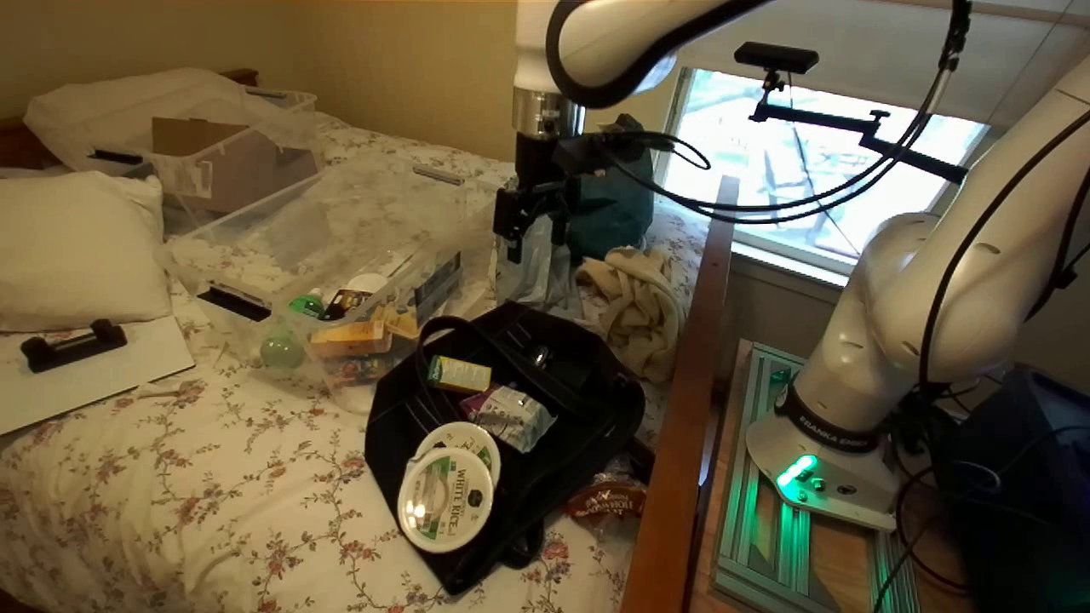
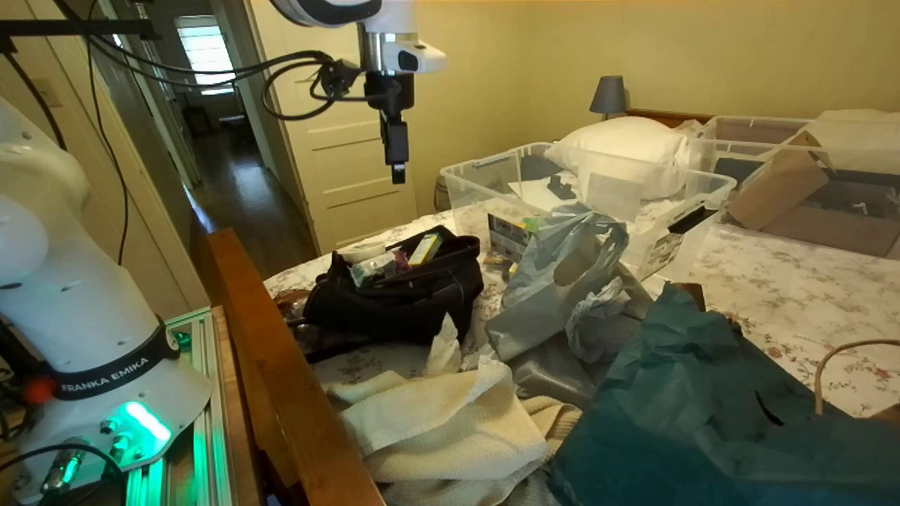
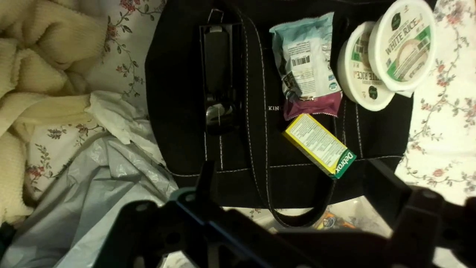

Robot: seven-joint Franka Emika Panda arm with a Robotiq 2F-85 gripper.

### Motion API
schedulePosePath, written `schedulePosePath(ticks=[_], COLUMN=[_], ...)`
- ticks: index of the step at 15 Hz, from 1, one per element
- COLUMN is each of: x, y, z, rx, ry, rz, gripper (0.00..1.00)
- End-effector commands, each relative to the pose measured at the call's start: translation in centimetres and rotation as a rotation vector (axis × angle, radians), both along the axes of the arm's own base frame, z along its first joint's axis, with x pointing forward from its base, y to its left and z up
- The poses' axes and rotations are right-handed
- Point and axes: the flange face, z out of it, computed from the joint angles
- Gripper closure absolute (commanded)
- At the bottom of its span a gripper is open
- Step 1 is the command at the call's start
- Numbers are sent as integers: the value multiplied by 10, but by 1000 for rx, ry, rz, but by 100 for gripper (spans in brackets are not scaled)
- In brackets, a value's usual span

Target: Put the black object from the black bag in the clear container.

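The black bag (image 1: 588, 375) lies on the bed with its straps up and shows in both exterior views (image 2: 394, 306). A black object (image 3: 217, 63) with a shiny rounded end lies on the bag, left of a strap in the wrist view. Its shiny end shows faintly in an exterior view (image 1: 538, 356). The clear container (image 1: 234, 300) stands beside the bag, with several packages in it; it shows in both exterior views (image 2: 675, 242). My gripper (image 1: 536, 240) is open and empty, high above the bed near the bag. Its fingers are wide apart in the wrist view (image 3: 297, 171).
On the bag lie white rice bowls (image 3: 403, 48), a snack packet (image 3: 308, 67) and a Debrox box (image 3: 319, 145). A grey plastic bag (image 2: 562, 274), cream blanket (image 2: 450, 436) and teal bag (image 2: 703, 422) lie nearby. A wooden bed rail (image 1: 690, 366) separates bed and robot base.
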Motion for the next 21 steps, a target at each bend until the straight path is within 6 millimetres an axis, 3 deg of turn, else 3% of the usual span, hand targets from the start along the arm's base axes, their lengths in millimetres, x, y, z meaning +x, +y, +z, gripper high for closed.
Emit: schedulePosePath(ticks=[1, 7, 15, 21], x=[-19, -42, -41, -33], y=[6, 3, -1, -9], z=[-36, -93, -93, -140], rx=[32, 96, 117, 37], ry=[-75, -122, -103, -14], rz=[-98, -182, -203, -110], gripper=[0, 0, 0, 0])
